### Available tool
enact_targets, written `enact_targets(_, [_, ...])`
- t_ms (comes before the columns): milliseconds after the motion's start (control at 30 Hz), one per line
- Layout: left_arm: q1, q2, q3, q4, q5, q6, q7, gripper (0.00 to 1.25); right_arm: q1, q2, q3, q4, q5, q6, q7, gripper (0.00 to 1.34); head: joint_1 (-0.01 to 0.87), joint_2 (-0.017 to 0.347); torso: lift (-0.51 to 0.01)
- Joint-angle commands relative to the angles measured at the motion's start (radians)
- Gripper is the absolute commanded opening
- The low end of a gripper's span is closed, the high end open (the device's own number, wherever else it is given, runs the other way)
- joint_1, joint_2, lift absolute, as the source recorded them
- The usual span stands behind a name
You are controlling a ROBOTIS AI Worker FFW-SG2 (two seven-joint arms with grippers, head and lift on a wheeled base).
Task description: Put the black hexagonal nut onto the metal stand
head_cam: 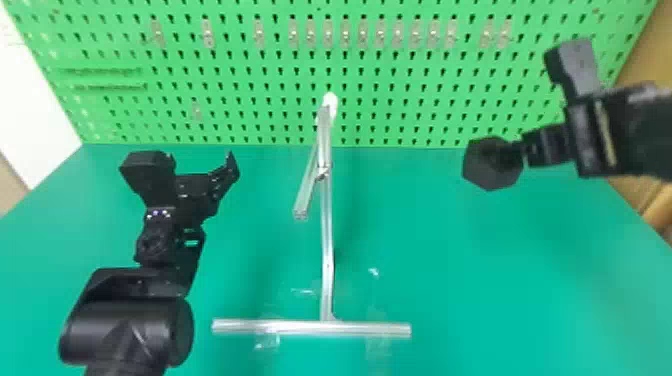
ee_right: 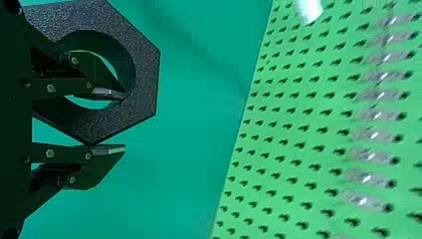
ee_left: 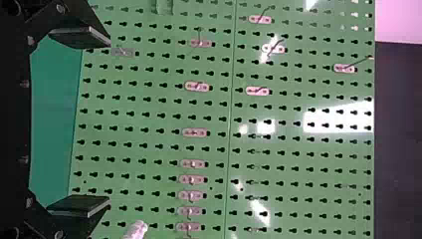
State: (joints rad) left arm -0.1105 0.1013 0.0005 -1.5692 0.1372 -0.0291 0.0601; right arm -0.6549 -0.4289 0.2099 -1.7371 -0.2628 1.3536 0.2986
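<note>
Nut (head_cam: 482,175) sits pinched by its rim in my right gripper (head_cam: 512,151) — one finger through the hole — at three o'clock from the metal stand (head_cam: 326,240), my left gripper (head_cam: 201,162) spread at nine.

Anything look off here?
Nothing major. Clear tape at the metal stand's base looks wrinkled, and a stray shiny scrap, maybe tape, sits on the table right of the post. The black nut looks intact.

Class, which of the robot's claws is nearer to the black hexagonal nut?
Right. The right claw grips the black hexagonal nut, one finger through its hole, the other outside; the left claw is open, away on the left side of the metal stand.
</note>
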Motion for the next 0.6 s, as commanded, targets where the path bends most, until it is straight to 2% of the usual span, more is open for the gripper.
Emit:
enact_targets(0, [0.000, 0.000, 0.000, 0.000, -0.002, 0.002, 0.001, 1.08, -0.120, -0.053, 0.079, 0.044, -0.093, -0.004, 0.001, 0.29, 0.693, 0.081, -0.001])
enact_targets(67, [0.000, 0.002, 0.000, 0.000, -0.004, 0.002, 0.001, 1.08, -0.172, -0.073, 0.121, 0.051, -0.113, -0.013, -0.001, 0.29, 0.693, 0.081, -0.001])
enact_targets(300, [-0.003, 0.006, -0.010, 0.000, -0.005, 0.009, 0.000, 1.07, -0.336, -0.106, 0.261, 0.133, -0.257, -0.059, 0.001, 0.29, 0.693, 0.081, -0.001])
enact_targets(567, [-0.009, 0.015, -0.022, 0.000, -0.008, 0.020, 0.001, 1.07, -0.500, -0.102, 0.418, 0.222, -0.389, -0.108, -0.001, 0.29, 0.693, 0.081, -0.001])
